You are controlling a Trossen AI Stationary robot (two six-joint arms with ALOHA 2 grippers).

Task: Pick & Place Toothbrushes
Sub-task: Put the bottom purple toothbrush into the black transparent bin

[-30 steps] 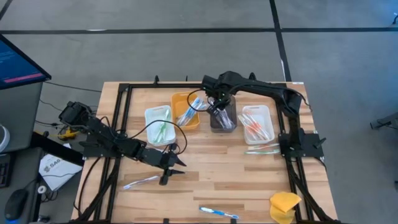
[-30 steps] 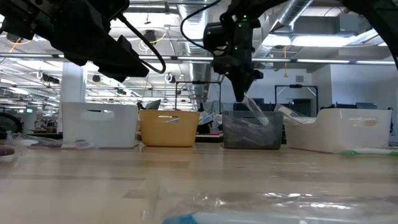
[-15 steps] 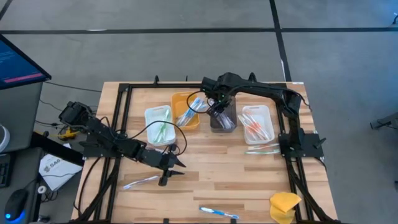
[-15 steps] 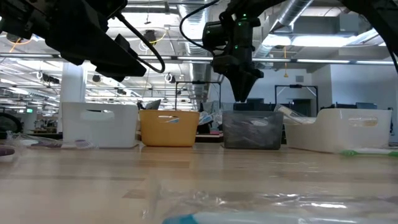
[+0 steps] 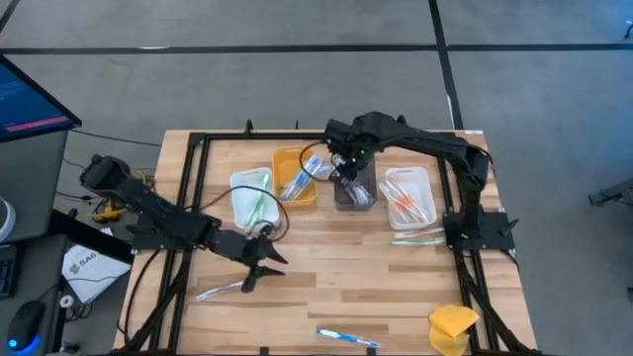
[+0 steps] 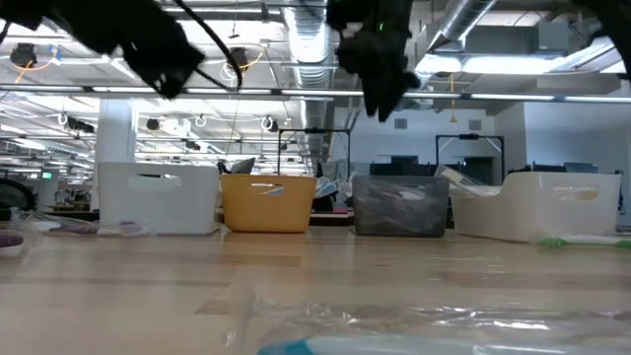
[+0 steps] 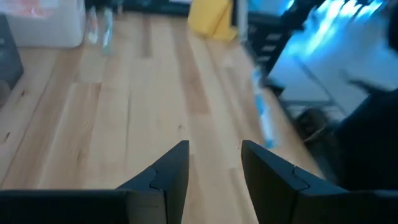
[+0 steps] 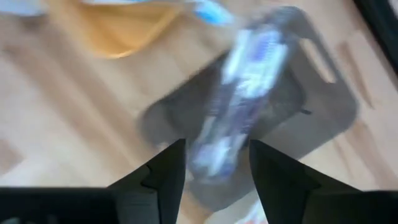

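Observation:
Four bins stand in a row at the back: white [image 5: 250, 196], yellow [image 5: 294, 176], grey [image 5: 355, 188] and white [image 5: 409, 196], each with toothbrushes in it. My right gripper [image 5: 344, 170] hangs open above the grey bin [image 8: 249, 106], over the toothbrushes [image 8: 239, 109] lying inside; in the low view it [image 6: 380, 97] is well clear of the bin's rim. My left gripper [image 5: 251, 280] hovers open over bare table beside a pale toothbrush [image 5: 223, 290]. Flat on the table lie a blue toothbrush [image 5: 347, 338], an orange one and a green one [image 5: 415, 237].
A yellow sponge-like lump [image 5: 453, 324] sits at the near right corner. Black frame rails [image 5: 193, 198] run along the table's left and right sides. Bare wood lies between the bins and the near edge. A monitor [image 5: 30, 99] stands off the table's left.
My right gripper has opened and let go of a toothbrush, which has dropped into the grey bin; the gripper has then risen above the bin. My left gripper has risen higher above the table beside the pale toothbrush, still open.

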